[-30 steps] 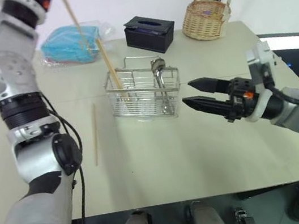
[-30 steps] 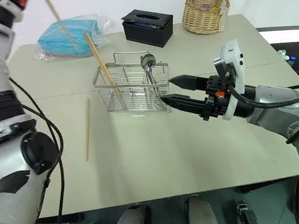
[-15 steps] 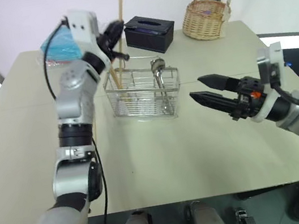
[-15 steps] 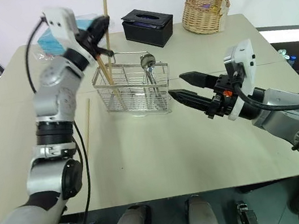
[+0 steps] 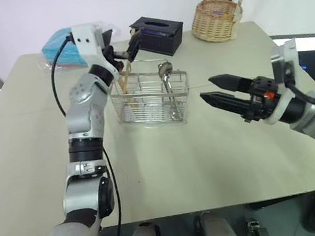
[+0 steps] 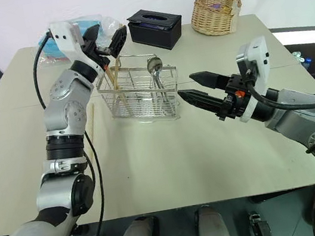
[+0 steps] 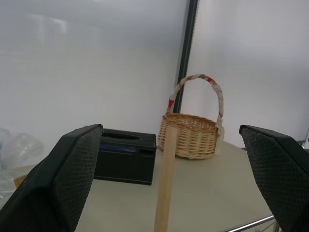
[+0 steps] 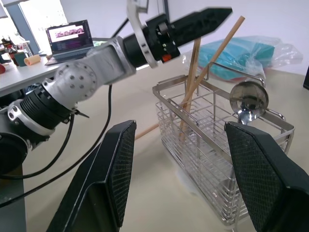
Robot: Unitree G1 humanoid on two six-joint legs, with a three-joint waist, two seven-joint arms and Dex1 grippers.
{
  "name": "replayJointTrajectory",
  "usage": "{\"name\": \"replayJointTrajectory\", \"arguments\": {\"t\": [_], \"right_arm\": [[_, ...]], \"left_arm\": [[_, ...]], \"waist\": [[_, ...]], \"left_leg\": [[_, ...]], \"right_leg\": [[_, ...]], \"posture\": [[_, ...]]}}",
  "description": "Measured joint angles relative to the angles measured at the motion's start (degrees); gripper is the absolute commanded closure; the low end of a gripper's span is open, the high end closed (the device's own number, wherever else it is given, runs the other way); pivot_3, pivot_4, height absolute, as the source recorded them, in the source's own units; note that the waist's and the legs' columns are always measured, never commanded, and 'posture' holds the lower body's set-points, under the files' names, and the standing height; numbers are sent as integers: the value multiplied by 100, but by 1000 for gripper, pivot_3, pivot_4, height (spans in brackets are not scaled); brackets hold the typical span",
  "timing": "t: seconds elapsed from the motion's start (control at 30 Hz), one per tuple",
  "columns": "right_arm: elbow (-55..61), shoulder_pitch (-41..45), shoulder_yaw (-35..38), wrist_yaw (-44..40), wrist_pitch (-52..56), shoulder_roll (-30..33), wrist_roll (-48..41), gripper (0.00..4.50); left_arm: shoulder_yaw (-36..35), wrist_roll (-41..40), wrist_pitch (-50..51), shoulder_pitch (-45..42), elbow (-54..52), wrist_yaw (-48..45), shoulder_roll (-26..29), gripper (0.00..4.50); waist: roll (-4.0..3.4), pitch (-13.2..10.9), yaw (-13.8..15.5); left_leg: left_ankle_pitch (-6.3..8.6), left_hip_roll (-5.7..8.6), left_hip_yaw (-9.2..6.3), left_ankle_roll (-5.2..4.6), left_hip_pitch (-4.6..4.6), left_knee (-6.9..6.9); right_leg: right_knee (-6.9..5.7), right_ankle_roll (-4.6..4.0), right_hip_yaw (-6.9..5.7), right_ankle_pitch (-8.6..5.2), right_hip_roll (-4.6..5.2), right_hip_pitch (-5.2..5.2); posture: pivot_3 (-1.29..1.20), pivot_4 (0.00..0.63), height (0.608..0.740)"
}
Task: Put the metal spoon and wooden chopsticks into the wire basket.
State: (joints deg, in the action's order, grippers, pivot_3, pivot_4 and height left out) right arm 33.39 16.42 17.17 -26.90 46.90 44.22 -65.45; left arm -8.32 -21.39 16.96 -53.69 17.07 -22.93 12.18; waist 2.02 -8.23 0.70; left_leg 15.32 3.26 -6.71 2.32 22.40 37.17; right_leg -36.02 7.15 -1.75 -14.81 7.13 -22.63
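wire basket point(image 5: 150, 98) sits on the pale table point(image 5: 225, 161), toward its far middle. metal spoon point(image 5: 166, 75) stands upright in the basket's right-hand compartment, bowl up above the rim. two wooden chopsticks point(image 8: 199, 72) lean in the left end of the basket, crossing each other, tips sticking out over the rim; a third chopstick point(image 6: 90, 118) lies flat on the table left of the basket, partly hidden behind the left arm. left gripper point(image 5: 122, 50) hovers just above the basket's left end, fingers spread wide apart, gripping nothing; in its wrist view one chopstick top stands free between the two fingers, touching neither. right gripper point(image 5: 218, 91) hangs to the right of the basket, near it but apart, pointing toward it, its fingers parted with nothing between them. beyond the basket: a black tissue box point(image 5: 157, 34), a woven wicker basket point(image 5: 217, 18) with a tall looped handle at the far right corner of the table, and a blue packet in clear plastic point(image 5: 64, 46) at the far left, partly behind the left wrist.
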Motion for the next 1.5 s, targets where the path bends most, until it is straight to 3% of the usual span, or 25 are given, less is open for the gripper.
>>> {"name": "replayJointTrajectory", "arguments": {"t": [0.17,0.23,0.3,0.43,0.57,0.8,1.07,1.43,1.5], "right_arm": [[-38,75,-120,-64,-50,-59,119,1481],[-92,127,-160,-111,-101,-100,164,1481],[-138,149,-217,-174,-139,-155,229,1481],[-240,192,-343,-272,-173,-230,351,1481],[-343,323,-453,-394,-193,-273,470,1481],[-495,416,-513,-565,-229,-271,619,1481],[-426,245,-497,-552,-216,-270,607,1481],[-91,-86,-373,-481,-219,-263,556,1481],[-82,-89,-363,-454,-219,-266,556,1481]], "left_arm": [[-423,-326,958,-476,-241,327,582,33],[-468,-350,1446,-874,-199,364,1085,33],[-446,-246,1890,-1177,-59,344,1611,33],[-238,128,2669,-1142,501,449,2021,33],[251,238,4120,-786,903,292,2117,33],[579,451,4990,-406,1096,404,1780,33],[661,725,5109,-273,1291,585,1604,33],[636,959,4713,-557,2471,568,1332,33],[634,988,4567,-577,2586,549,1304,571]], "waist": [[0,-2,-5],[-1,-2,-13],[-11,2,-17],[-23,5,2],[-16,3,-7],[-13,-3,-11],[-13,-2,-3],[-15,2,11],[-20,8,12]], "left_leg": [[0,0,-3,0,-1,0],[0,1,-3,0,-1,-3],[0,2,-1,0,-9,-6],[0,2,-2,0,-14,-4],[0,2,-4,0,-10,-2],[0,0,-6,1,3,-6],[0,-5,-6,3,1,-6],[0,-2,-4,3,-8,-4],[0,-2,-4,3,-9,-4]], "right_leg": [[-2,0,-1,0,-12,-2],[-2,0,-1,0,-18,-3],[-3,0,0,-1,-19,1],[-7,0,-1,-1,-21,7],[-7,1,0,-1,-22,5],[-6,-1,2,-1,-20,-12],[-6,-1,3,-1,-14,-11],[-5,1,1,0,-3,1],[-5,1,1,-1,-2,2]], "posture": [[0,150,661],[0,150,661],[0,150,661],[0,150,661],[0,150,661],[0,150,661],[0,150,661],[0,150,661],[0,150,661]]}}
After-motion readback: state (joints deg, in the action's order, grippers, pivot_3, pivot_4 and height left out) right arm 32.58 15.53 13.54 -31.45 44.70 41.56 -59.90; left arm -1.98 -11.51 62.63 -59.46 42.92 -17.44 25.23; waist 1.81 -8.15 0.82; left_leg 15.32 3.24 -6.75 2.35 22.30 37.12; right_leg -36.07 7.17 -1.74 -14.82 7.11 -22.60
